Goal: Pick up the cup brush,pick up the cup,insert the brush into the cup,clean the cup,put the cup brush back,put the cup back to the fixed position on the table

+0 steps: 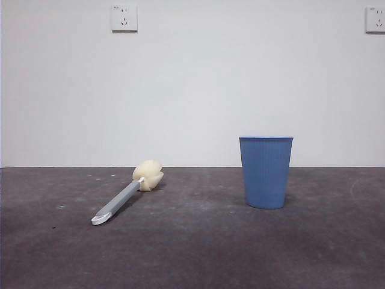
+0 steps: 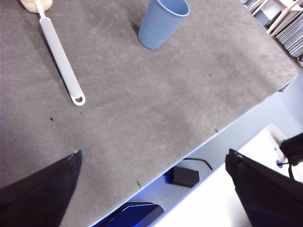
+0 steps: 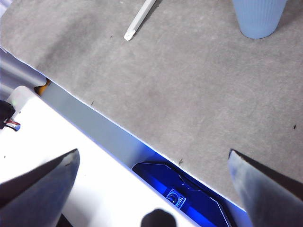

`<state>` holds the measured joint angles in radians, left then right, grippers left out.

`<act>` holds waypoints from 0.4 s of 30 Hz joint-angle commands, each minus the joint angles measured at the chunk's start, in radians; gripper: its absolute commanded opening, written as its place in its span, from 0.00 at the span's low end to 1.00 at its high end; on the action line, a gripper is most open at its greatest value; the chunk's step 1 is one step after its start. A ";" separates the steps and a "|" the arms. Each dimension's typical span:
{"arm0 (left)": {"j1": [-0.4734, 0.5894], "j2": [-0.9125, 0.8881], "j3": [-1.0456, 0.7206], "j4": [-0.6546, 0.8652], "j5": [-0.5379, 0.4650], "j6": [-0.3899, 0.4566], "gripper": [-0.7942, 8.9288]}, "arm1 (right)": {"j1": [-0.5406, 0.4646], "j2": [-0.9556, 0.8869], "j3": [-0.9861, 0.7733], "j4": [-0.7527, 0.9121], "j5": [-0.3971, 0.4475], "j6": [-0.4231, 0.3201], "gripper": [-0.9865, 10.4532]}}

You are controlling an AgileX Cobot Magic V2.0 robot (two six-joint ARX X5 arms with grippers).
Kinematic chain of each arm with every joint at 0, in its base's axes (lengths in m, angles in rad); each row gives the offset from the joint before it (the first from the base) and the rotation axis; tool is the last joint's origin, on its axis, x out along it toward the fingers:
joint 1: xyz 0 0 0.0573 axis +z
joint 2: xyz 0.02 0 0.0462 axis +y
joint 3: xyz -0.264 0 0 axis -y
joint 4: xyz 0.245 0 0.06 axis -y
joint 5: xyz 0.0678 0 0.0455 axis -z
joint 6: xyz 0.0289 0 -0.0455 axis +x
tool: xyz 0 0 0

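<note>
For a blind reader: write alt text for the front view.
A blue ribbed cup stands upright on a dark grey table, and apart from it a cup brush lies flat, its cream sponge head farther back. No arm or pincer shows; behind is a white wall with two sockets.

A plain white wall (image 1: pixel 192 90) rose behind everything in the front view. Two white wall sockets were mounted high on it: one socket (image 1: pixel 124 18) left of centre, and a second socket (image 1: pixel 375 19) cut off by the right edge. In the left wrist view, a small black box (image 2: pixel 184 175) with a black cable (image 2: pixel 201 162) lay on a pale ledge. A dark blue device (image 3: pixel 184 191) with a small round emblem showed in the right wrist view. Stacked pale slats (image 2: pixel 284 21) stood in that left wrist view's far corner.
</note>
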<state>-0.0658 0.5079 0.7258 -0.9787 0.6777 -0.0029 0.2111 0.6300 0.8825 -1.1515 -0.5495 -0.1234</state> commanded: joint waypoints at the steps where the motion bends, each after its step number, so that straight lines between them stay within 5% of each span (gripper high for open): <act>1: -0.006 0.033 0.008 0.047 -0.023 -0.033 0.66 | 0.002 0.000 0.003 0.006 -0.001 0.003 0.59; 12: -0.168 0.341 0.104 0.249 -0.240 -0.113 0.66 | 0.002 0.000 0.003 0.005 -0.001 0.003 0.58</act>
<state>-0.2123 0.8097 0.8272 -0.7471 0.4656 -0.0910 0.2111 0.6300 0.8825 -1.1519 -0.5495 -0.1234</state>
